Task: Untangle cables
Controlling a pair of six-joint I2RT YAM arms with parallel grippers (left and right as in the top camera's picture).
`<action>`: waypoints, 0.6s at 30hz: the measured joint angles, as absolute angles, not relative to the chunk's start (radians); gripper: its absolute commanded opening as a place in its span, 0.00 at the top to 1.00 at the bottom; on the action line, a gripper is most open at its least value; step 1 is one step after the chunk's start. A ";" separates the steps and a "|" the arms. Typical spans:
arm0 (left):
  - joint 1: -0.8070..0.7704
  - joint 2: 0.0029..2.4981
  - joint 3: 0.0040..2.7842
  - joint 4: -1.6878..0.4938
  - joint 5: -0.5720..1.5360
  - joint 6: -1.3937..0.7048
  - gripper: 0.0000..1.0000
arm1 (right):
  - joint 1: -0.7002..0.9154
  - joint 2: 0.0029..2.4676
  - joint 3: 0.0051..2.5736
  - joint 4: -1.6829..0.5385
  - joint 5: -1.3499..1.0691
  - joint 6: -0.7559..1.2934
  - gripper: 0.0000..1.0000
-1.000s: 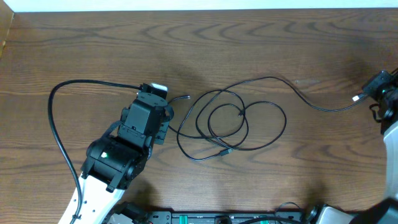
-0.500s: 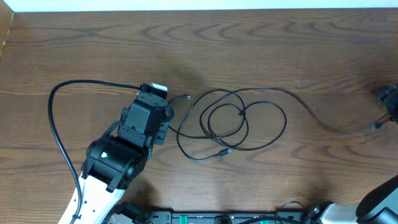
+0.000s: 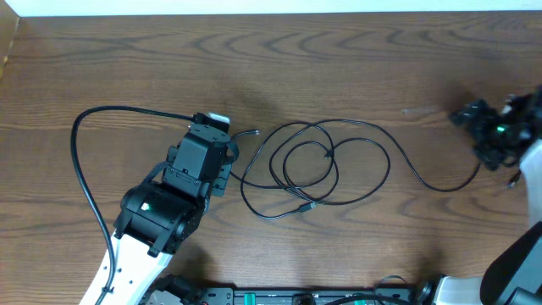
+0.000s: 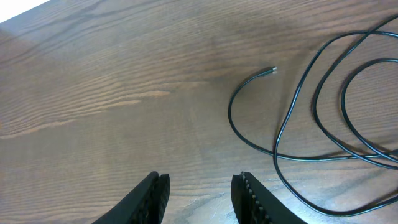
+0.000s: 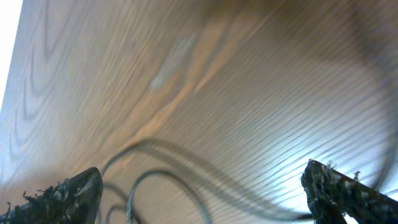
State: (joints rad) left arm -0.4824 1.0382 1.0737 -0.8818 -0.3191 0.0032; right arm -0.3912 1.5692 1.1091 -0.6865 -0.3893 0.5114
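The right claw [image 5: 205, 199] shows only two rough dark tips at the bottom corners of a blur-smeared view, spread wide. The thin black cable [image 3: 329, 153] lies in loose overlapping loops on the grained brown wooden desk [image 3: 339, 51], ahead and right of the left claw [image 4: 200, 196], whose ridged jaws stand apart, pinching nothing. Its tail curves toward the right claw; the end is hard to make out.

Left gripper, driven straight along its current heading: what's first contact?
Probably bare table. Only wood shows ahead of the left gripper, and the black cable, plug end included, lies off to the right of that line. Depth is unclear from the wrist view.
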 measured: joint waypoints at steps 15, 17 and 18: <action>-0.482 1.038 1.074 -0.882 -0.319 0.003 0.61 | 0.141 1.588 1.110 -0.538 -0.199 0.418 0.05; -0.482 1.038 1.074 -0.882 -0.319 0.003 0.61 | 0.191 1.610 1.110 -0.542 -0.156 0.301 0.04; -0.482 1.038 1.074 -0.882 -0.319 0.003 0.61 | 0.225 1.632 1.110 -0.551 -0.115 0.204 0.05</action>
State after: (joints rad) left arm -0.4824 1.0382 1.0737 -0.8822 -0.3191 0.0032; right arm 0.2253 1.6318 1.1099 -0.5510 -0.1154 0.2035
